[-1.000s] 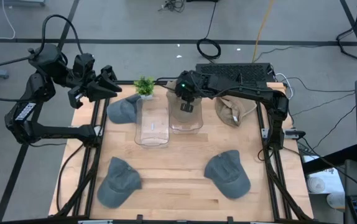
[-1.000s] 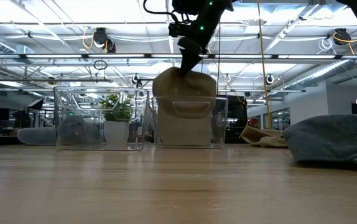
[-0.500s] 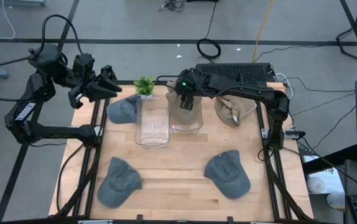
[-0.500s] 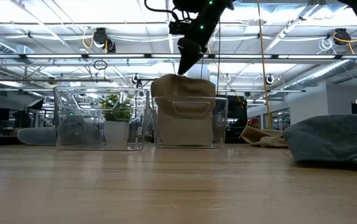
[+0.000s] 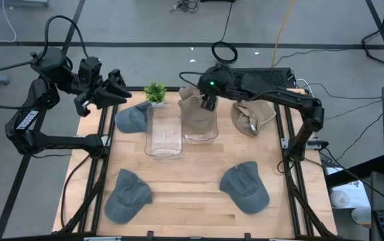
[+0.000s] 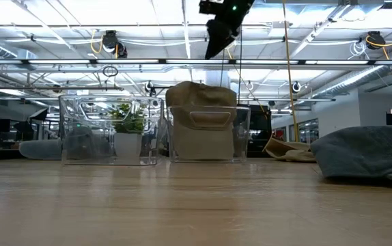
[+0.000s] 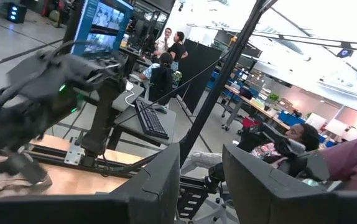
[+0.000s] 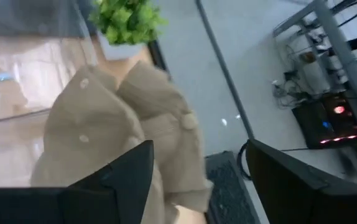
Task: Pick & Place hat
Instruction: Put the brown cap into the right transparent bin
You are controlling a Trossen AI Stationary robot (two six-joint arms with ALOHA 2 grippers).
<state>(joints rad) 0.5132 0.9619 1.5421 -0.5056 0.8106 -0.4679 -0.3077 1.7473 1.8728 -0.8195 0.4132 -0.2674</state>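
The right gripper (image 5: 208, 102) hangs above the far end of the right clear bin (image 5: 199, 120), near the far edge of the table (image 5: 185, 184); its fingers (image 8: 113, 180) stand apart and they hold nothing, as the right wrist view shows an open gap between them with the tan hat (image 8: 122, 134) below; in the low view this gripper (image 6: 218, 42) is clearly higher than the hat (image 6: 203, 126) and does not touch it; the tan hat (image 5: 195, 110) sits inside the right clear bin, and its crown rises a little over the rim of the bin (image 6: 206, 137); just beside it on the left stands a second clear bin (image 5: 163, 132); a small green plant (image 5: 155, 92) in a white pot stands at the far edge of the table, just behind this second bin; a second tan hat (image 5: 252, 117) lies on the table to the right of the bins; three grey hats lie on the wood: one (image 5: 132, 115) at the far left beside the plant, one (image 5: 128, 195) near left, one (image 5: 245, 187) near right; the left gripper (image 5: 116, 90) waits off the far left corner of the table, above the floor, and its fingers (image 7: 160, 186) stand a little apart with nothing between them; in the left wrist view people (image 7: 172, 53) show in the room far behind.
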